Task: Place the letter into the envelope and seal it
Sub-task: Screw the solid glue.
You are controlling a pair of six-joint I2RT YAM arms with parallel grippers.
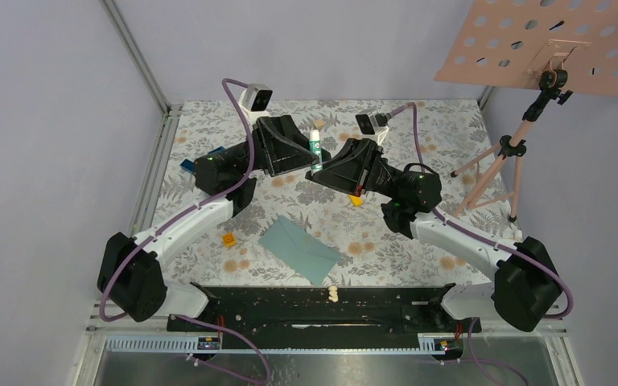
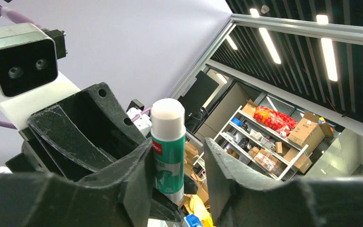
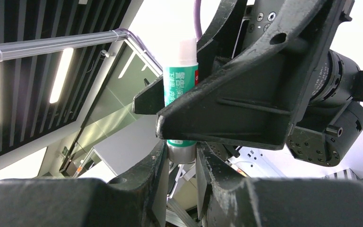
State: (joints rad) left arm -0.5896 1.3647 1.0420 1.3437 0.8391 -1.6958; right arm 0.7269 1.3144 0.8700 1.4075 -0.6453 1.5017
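Right gripper is clamped on the base of the cylindrical green-white glue stick. Left gripper jaws stand apart around it. Flat teal envelope lies at lower centre.

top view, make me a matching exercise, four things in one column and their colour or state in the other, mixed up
Things:
A. glue stick
B. envelope
C. board
D. small block

Descriptions:
1. pink, full of holes
2. orange, left of the envelope
3. green and white, upright
4. teal, lying flat

Pairs: A-3, B-4, C-1, D-2
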